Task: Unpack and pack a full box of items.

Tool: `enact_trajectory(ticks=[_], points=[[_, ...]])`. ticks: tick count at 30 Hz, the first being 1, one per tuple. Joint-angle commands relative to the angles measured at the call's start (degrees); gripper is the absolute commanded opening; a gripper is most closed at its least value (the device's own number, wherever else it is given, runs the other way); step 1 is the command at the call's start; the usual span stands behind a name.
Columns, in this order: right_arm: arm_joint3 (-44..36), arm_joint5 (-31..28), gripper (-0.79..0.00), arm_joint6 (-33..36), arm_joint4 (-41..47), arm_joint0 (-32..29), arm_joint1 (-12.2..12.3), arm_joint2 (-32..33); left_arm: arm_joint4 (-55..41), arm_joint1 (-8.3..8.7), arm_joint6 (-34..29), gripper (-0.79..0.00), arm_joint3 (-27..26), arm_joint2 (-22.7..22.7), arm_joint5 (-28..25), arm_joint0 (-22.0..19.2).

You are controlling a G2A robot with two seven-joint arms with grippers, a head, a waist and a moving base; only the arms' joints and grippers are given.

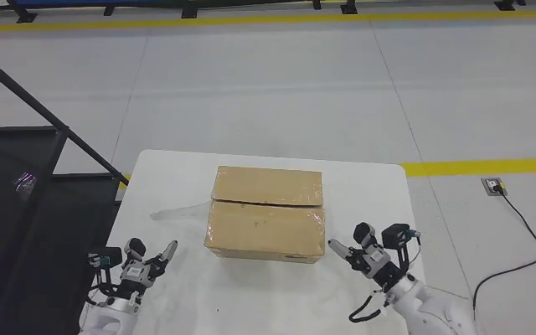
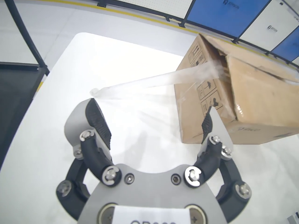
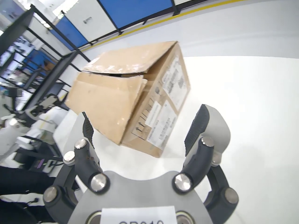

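The box (image 1: 266, 213) is sitting in the middle of the table (image 1: 368, 193) with its flaps folded down and the seam gaping slightly. In the top view its long axis and that seam are both running from 9 to 3 o'clock. A strip of clear tape (image 1: 180, 209) is trailing out from its 9 o'clock end. The left pincer (image 1: 152, 251) is hovering wide and empty, with the box lying at its 2 o'clock and the tape's loose end at its 12. The right pincer (image 1: 350, 243), equally wide and empty, is sitting just beside the box's 3 o'clock end, the box at its 10 o'clock. It is looking like the nearer arm for lifting a flap.
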Motion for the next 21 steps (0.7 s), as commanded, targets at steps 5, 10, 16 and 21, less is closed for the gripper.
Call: enact_trajectory(ticks=[5,10,16,21], points=[[9.07,-6.39,0.000,12.77,19.66,9.63,0.21,-0.91,-1.92,0.12,0.47,0.000,0.81,-0.89,-4.34,-1.54],[15.26,-8.51,0.000,20.01,29.26,15.11,0.39,-1.83,-2.04,0.09,1.09,0.000,0.68,-1.23,-5.12,-0.90],[18.99,-7.85,0.000,22.76,33.00,18.64,0.34,-3.59,-2.53,-0.05,1.25,0.000,0.90,-0.94,-4.98,-0.83],[21.03,-7.95,0.000,25.24,35.80,20.57,0.29,-5.22,-1.98,-0.17,1.63,0.000,1.12,-0.22,-5.04,-0.93]])
